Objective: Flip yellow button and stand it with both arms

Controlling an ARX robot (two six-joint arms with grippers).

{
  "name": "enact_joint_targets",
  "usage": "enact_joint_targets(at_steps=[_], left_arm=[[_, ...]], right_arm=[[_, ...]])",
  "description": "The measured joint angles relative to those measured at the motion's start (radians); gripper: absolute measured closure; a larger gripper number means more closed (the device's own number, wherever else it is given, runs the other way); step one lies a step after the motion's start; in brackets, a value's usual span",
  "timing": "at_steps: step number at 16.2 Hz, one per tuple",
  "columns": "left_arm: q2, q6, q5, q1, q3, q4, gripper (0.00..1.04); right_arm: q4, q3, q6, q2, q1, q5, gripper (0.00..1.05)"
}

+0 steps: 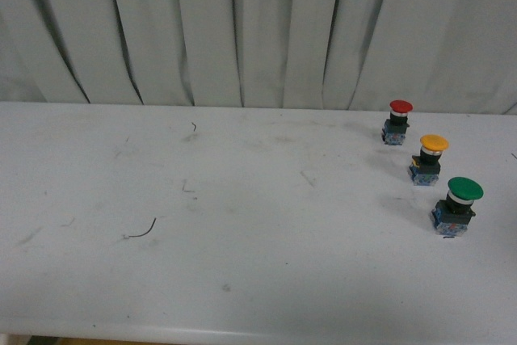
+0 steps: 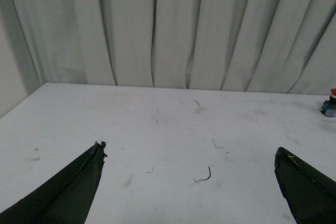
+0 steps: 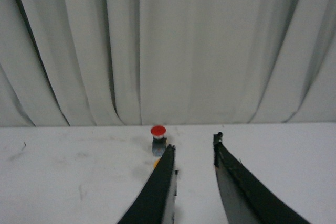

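Yellow button [image 1: 430, 159] stands cap-up on the tabletop [image 1: 242, 224], far right, between red button [image 1: 397, 122] behind and green button [image 1: 456, 206] in front, all apart.

Right claw [image 3: 193, 153] narrowly parted, empty; only an orange sliver shows past its finger. Left claw [image 2: 189, 153] spread wide, empty, well away.

Risk: neighbours close by, so a wide approach could topple one; the small rounded cap may slip.

Arms unseen in front view.

Dim, flat, even light; faint soft shadows; grainy, slightly blurred; no glare.
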Motion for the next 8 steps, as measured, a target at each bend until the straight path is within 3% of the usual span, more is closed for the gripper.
enact_joint_targets(at_steps=[8], left_arm=[[0.000, 0.000, 0.000, 0.000, 0.000, 0.000, 0.07]], right_arm=[[0.008, -0.143, 0.003, -0.106, -0.002, 0.000, 1.03]])
